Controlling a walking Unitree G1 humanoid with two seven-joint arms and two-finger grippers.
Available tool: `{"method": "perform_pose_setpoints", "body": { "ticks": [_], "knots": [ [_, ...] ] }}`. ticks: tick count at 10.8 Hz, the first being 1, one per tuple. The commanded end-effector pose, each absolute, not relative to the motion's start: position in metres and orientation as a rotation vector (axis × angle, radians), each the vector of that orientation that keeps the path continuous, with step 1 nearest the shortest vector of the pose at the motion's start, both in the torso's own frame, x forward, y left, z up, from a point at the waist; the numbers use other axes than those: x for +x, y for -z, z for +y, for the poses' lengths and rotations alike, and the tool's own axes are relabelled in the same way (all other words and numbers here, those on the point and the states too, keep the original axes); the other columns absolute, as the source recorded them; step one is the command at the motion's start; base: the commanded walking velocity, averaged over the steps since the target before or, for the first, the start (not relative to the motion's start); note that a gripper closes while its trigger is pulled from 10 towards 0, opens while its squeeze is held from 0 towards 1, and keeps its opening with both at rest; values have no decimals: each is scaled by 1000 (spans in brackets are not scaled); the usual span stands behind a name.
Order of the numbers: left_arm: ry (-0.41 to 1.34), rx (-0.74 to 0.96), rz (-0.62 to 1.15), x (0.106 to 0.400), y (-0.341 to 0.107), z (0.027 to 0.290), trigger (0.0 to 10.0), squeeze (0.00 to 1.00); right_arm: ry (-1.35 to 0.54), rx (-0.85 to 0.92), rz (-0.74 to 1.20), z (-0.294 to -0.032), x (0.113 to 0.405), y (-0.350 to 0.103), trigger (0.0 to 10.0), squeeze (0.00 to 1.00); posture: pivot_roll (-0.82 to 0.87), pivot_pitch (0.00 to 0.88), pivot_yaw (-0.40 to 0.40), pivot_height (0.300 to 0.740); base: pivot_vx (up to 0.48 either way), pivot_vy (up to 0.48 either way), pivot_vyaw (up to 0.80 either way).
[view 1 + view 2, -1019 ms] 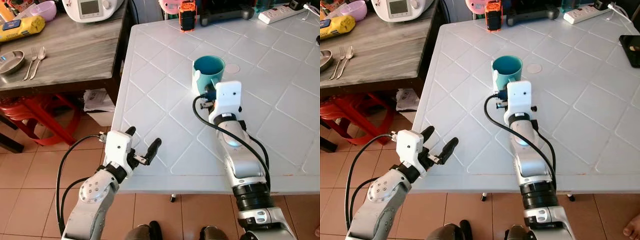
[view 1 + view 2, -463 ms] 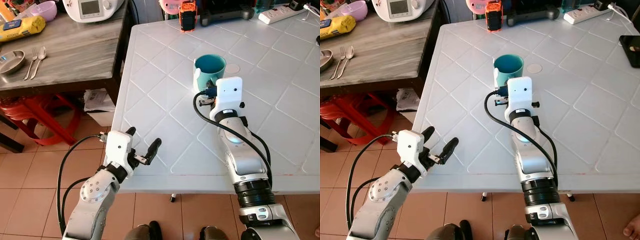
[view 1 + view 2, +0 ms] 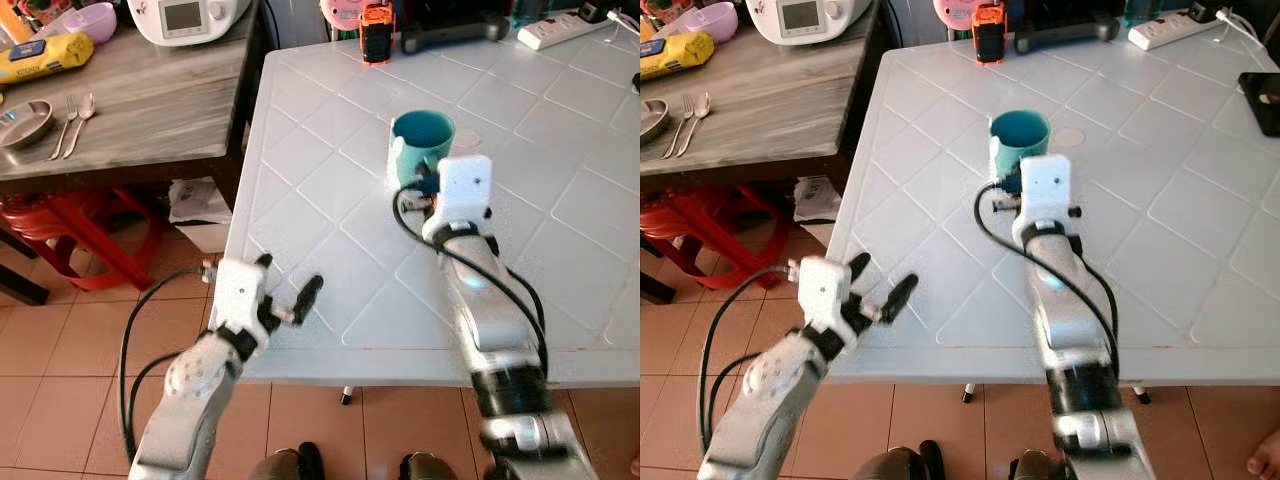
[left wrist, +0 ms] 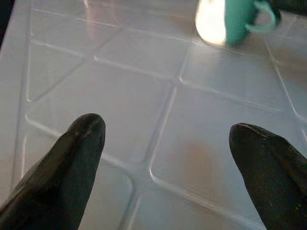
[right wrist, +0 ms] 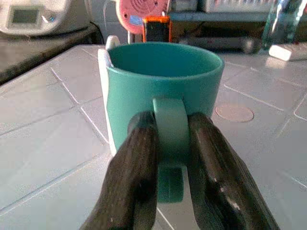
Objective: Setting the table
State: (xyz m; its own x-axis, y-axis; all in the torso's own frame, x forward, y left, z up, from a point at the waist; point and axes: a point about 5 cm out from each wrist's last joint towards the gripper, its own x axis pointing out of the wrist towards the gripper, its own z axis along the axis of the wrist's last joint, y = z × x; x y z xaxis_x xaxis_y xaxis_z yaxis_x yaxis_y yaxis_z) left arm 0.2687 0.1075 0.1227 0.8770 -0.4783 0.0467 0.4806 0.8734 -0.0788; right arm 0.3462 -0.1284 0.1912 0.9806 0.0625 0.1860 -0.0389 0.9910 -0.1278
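A teal mug (image 3: 421, 139) stands upright on the white tiled table (image 3: 330, 190), empty inside. My right gripper (image 5: 171, 139) is shut on the mug's handle (image 5: 168, 129), one black finger (image 5: 135, 167) pressed on each side of it; from above, the white wrist block (image 3: 464, 183) hides the fingers. My left gripper (image 3: 288, 290) is open over the table's near left edge, nothing between its fingers (image 4: 79, 143). The mug (image 4: 238, 21) shows far ahead of it in the left wrist view.
A grey wooden side table (image 3: 140, 100) at the left carries a fork and spoon (image 3: 70, 122), a metal dish (image 3: 22, 122), a yellow packet (image 3: 45, 57) and a white appliance (image 3: 185, 18). An orange device (image 3: 376, 30) and a power strip (image 3: 562, 28) lie at the table's far edge.
My right arm has barely moved the mug. The left arm has barely moved. The current eye views are a little blurred.
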Motion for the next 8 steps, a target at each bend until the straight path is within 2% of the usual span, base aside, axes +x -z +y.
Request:
{"method": "perform_pose_setpoints", "body": {
  "ticks": [1,2,3,4,5,6,7,8],
  "knots": [
    [448,-89,-32,274,-123,114,10000,0,-68,-148,-230,-125,337,-198,0,0,-58,145,134,740,0,0,0],
    [425,-96,-51,281,-126,115,10000,0,-65,-170,-248,-128,325,-195,1333,0,-65,138,130,740,0,0,0],
    [404,-97,-65,287,-129,115,10000,0,-63,-180,-249,-132,315,-190,1569,0,-80,124,127,740,0,0,0],
    [378,-98,-75,292,-131,117,10000,0,-51,-181,-241,-137,304,-182,2745,0,-92,117,128,740,0,0,0],
    [355,-96,-82,297,-132,118,10000,0,-36,-196,-238,-142,294,-178,2902,0,-98,114,129,740,0,0,0],
    [330,-97,-80,301,-131,120,10000,0,-17,-203,-232,-147,283,-175,9216,0,-108,110,133,740,0,0,0],
    [321,-96,-77,303,-130,120,10000,0,-12,-198,-239,-150,276,-175,10000,0,-111,108,134,740,0,0,0],
    [289,-88,-72,305,-128,124,10000,0,5,-211,-258,-156,265,-177,10000,0,-115,105,138,740,0,0,0]
  ]
}}
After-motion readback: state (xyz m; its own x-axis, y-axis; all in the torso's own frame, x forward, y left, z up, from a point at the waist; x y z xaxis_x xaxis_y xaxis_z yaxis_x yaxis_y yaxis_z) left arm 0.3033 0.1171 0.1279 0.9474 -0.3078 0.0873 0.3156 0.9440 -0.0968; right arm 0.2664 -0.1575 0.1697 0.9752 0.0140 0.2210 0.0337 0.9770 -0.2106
